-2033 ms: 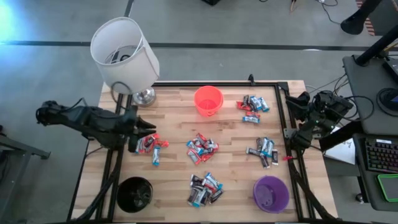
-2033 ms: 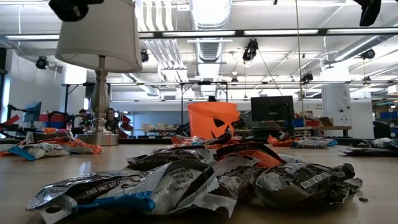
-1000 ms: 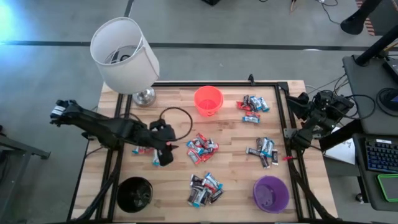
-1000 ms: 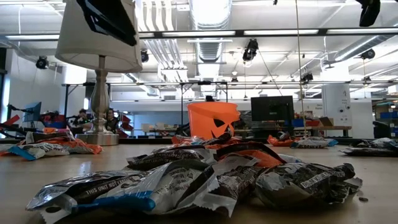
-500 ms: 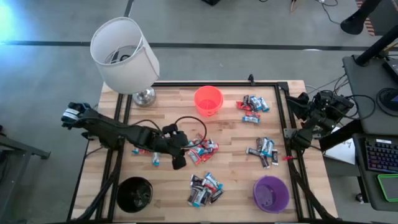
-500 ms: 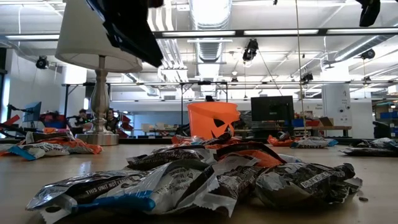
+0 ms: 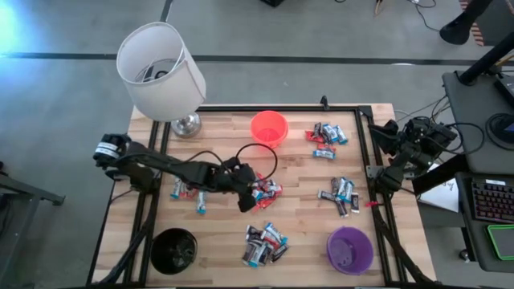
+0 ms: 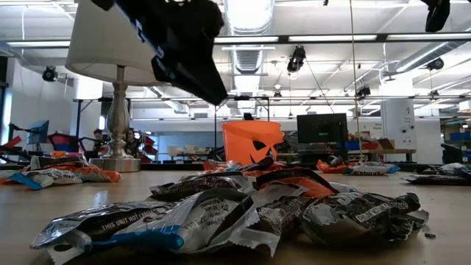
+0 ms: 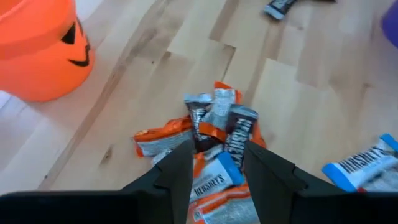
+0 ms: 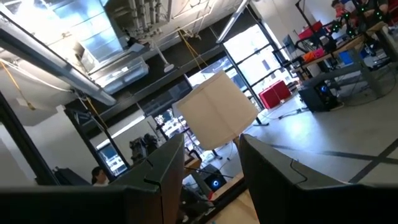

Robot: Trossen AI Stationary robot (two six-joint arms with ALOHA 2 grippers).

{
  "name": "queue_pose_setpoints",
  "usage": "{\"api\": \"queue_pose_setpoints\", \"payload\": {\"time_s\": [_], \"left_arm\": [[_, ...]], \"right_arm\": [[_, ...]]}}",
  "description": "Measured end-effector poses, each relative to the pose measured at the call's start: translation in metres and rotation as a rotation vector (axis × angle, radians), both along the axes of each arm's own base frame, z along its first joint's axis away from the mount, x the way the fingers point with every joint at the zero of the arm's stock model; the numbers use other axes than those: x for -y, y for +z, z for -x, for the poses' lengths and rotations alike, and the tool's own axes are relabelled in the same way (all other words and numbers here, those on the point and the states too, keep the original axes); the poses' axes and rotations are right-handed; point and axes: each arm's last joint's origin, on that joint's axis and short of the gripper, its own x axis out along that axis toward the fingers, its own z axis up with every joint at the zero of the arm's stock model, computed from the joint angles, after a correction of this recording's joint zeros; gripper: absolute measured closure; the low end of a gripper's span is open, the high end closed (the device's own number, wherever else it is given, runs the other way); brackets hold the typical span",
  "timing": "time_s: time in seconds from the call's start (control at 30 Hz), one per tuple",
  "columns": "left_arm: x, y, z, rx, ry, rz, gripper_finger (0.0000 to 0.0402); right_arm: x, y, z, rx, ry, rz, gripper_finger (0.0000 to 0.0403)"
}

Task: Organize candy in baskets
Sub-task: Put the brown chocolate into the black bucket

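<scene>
Wrapped candy lies in several piles on the wooden table: a middle pile (image 7: 263, 190), a near pile (image 7: 263, 243), a left pile (image 7: 190, 193), a right pile (image 7: 340, 195) and a far-right pile (image 7: 328, 136). The orange basket (image 7: 269, 128) stands at the far middle, the black basket (image 7: 174, 249) near left and the purple basket (image 7: 350, 249) near right. My left gripper (image 7: 247, 199) hangs open and slanting down just above the middle pile's left side (image 9: 214, 134), clear of it in the low view (image 8: 210, 88). My right gripper (image 10: 210, 149) is open at the table's right edge (image 7: 385, 135), pointing up into the room.
A lamp with a large white shade (image 7: 161, 71) stands at the far left corner, its metal foot (image 7: 186, 124) on the table. A black frame (image 7: 365, 152) runs along the table's edges. Bare wood lies between the piles.
My left gripper has gone toward the table's right edge and down, from beside the left candy pile to just above the middle pile. The candy has not moved.
</scene>
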Motion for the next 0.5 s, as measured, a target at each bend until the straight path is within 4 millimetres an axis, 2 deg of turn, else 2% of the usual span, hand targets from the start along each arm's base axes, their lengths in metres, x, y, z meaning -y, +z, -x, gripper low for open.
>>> {"api": "queue_pose_setpoints", "payload": {"time_s": [0.13, 0.5], "left_arm": [[0.001, -0.006, -0.01, 0.023, -0.121, 0.061, 0.0262], [0.003, -0.025, -0.023, 0.021, -0.171, 0.013, 0.0271]], "right_arm": [[0.0, 0.0, 0.0, 0.002, 0.002, -0.005, 0.0257], [0.0, 0.0, 0.0, 0.005, 0.005, -0.014, 0.0257]]}}
